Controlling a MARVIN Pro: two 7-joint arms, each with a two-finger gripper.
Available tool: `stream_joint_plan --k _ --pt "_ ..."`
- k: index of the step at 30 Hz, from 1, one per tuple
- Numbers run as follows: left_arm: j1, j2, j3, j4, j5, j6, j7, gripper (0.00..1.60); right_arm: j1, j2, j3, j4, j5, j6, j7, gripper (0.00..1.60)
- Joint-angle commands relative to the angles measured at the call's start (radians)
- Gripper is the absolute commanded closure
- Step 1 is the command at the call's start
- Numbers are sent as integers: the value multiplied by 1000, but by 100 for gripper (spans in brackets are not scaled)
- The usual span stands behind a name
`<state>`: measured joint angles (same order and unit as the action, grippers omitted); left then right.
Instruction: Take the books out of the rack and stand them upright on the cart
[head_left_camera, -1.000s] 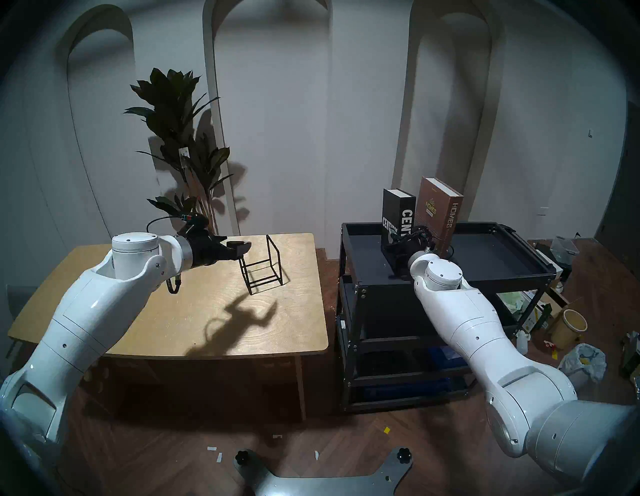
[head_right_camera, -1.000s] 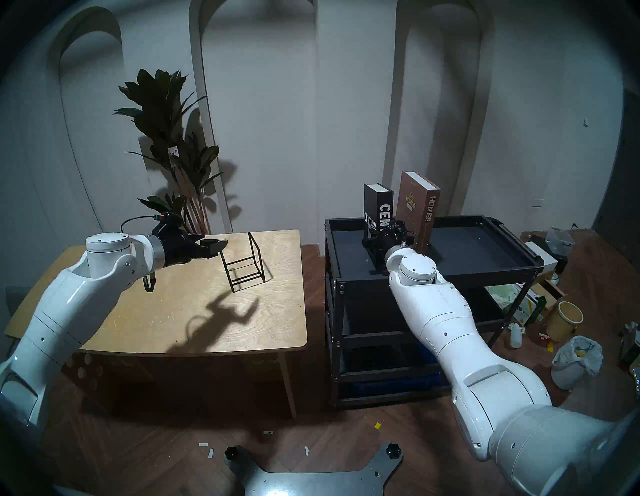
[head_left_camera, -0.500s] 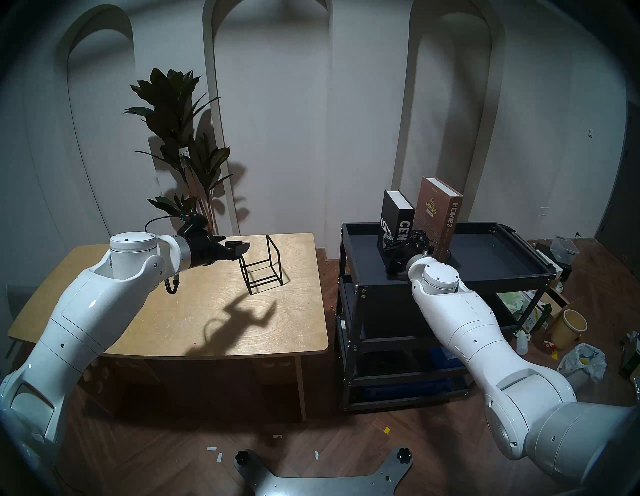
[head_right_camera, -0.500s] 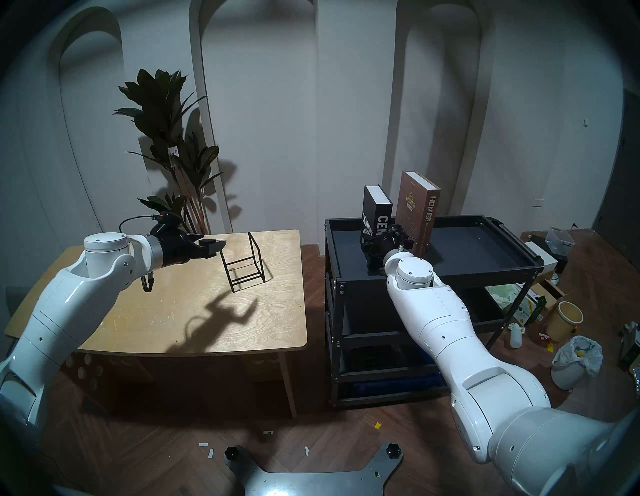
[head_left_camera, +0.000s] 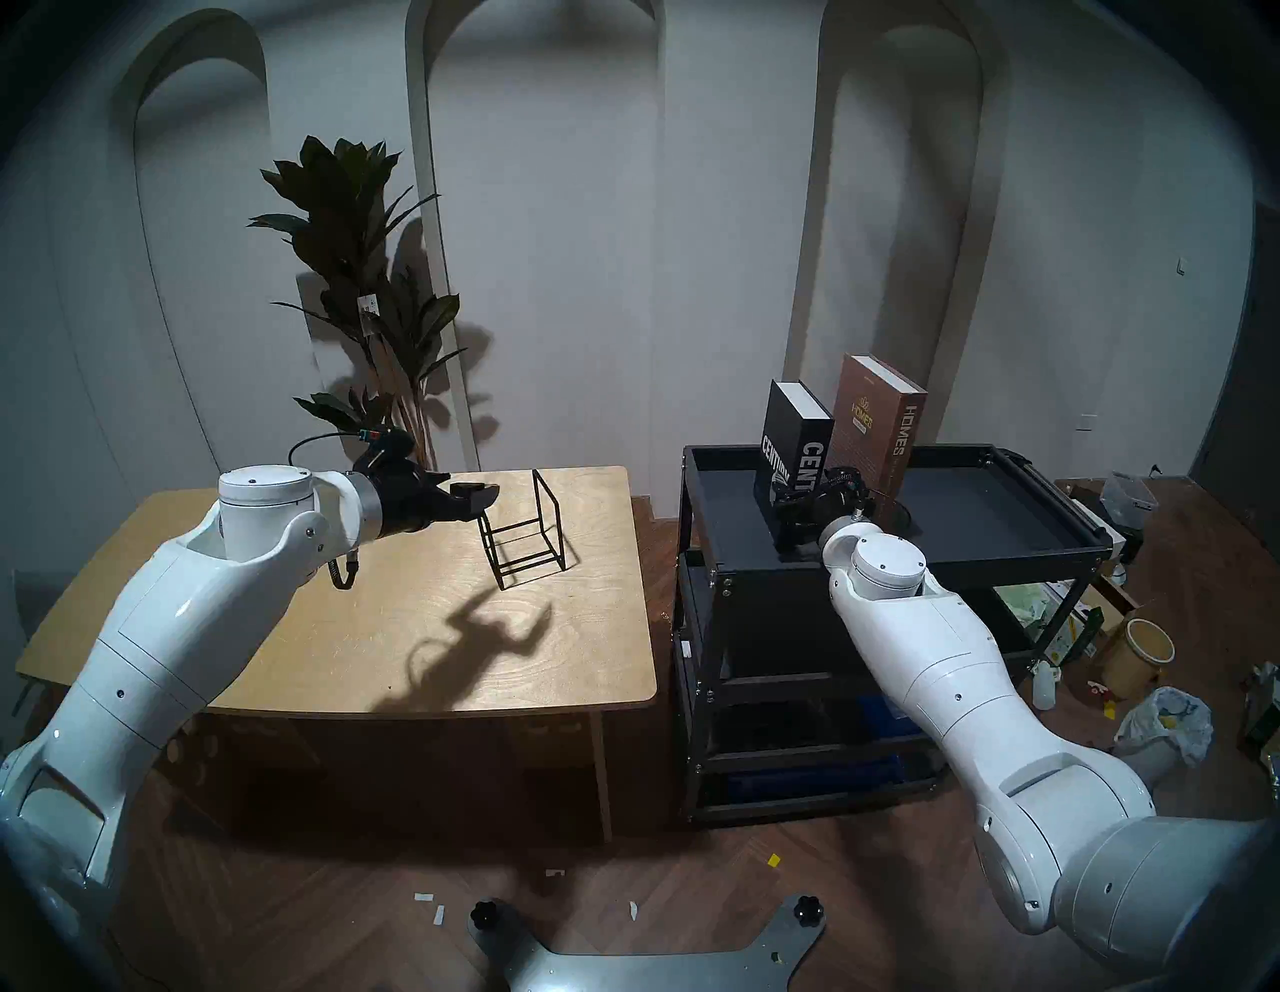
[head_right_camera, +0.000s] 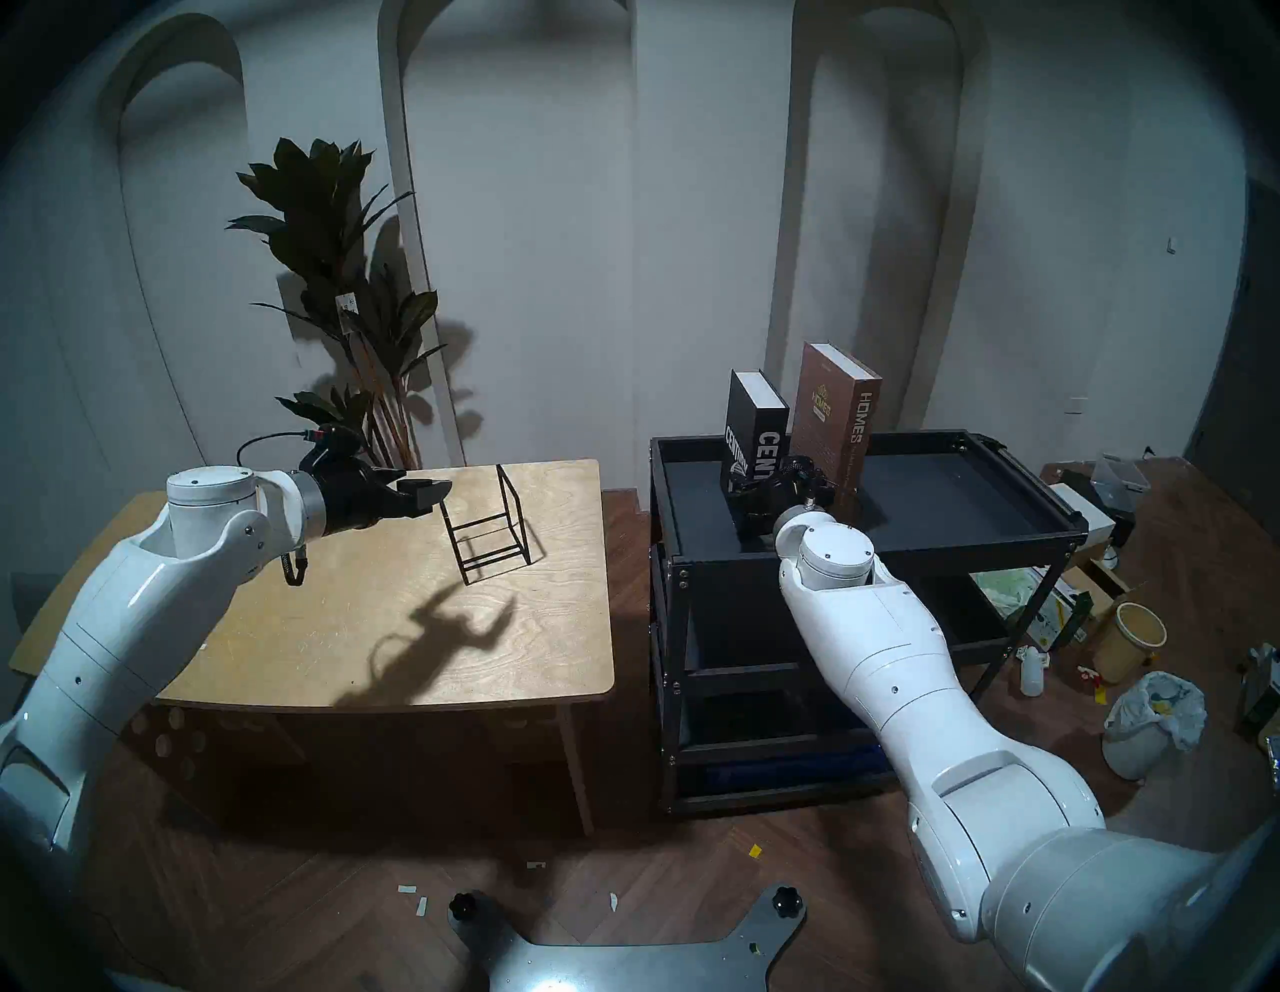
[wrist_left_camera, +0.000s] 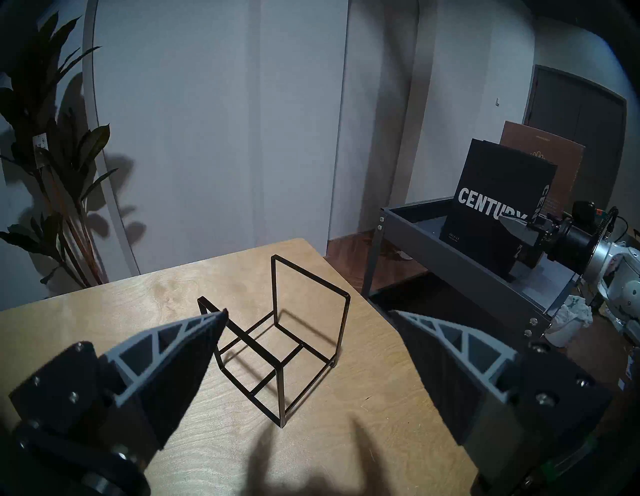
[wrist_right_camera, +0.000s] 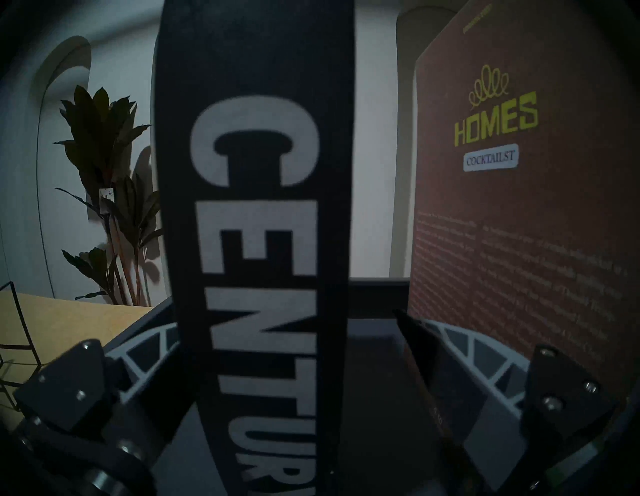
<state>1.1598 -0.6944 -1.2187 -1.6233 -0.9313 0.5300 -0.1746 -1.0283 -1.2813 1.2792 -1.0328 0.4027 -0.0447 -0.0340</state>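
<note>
Two hardcovers stand upright on the top tray of the black cart (head_left_camera: 983, 547), the chosen landmark here. The black book (head_left_camera: 796, 443), lettered "CENTURY", stands near the cart's left side; the taller brown book (head_left_camera: 876, 422), lettered "HOMES", stands just beside it on its right, a narrow gap showing between the two in the right wrist view.

The right gripper (wrist_right_camera: 287, 346) reaches level over the cart's front edge, straddling the spine of the black book. Its fingers (wrist_right_camera: 460, 343) are apart — the right one stands clear of the spine with the tray visible between, while the left one is partly hidden behind the book, so contact on that side cannot be told. The book stands on its own lower edge on the tray.

Left of the cart, across a strip of wooden floor, sits the light wooden bench (head_left_camera: 388, 623). The rack (head_left_camera: 526, 530) — a bare black wire frame — stands on the part of the bench nearest the cart, with no book in it. The left gripper (wrist_left_camera: 304, 318) hangs above the bench on the rack's far side from the cart, its fingers (wrist_left_camera: 180, 346) spread wide and holding nothing. A potted plant (head_left_camera: 360, 277) stands against the wall behind the bench.
</note>
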Motion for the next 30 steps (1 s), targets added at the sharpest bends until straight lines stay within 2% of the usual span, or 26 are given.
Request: stream_joint_plan --k 1,8,14,30 --pt "-14 4 -12 -28 -1 5 16 0 -42 11 16 -116 16 -12 0 0" --pt "-7 5 -15 -33 -9 -11 27 0 -99 19 23 -207 26 -6 -25 0" --pt "12 -34 -32 -25 1 -98 91 0 -161 27 31 -284 42 -13 -38 0" --pt "39 -118 -29 -20 115 -321 294 0 -312 47 67 -482 80 -38 -85 0"
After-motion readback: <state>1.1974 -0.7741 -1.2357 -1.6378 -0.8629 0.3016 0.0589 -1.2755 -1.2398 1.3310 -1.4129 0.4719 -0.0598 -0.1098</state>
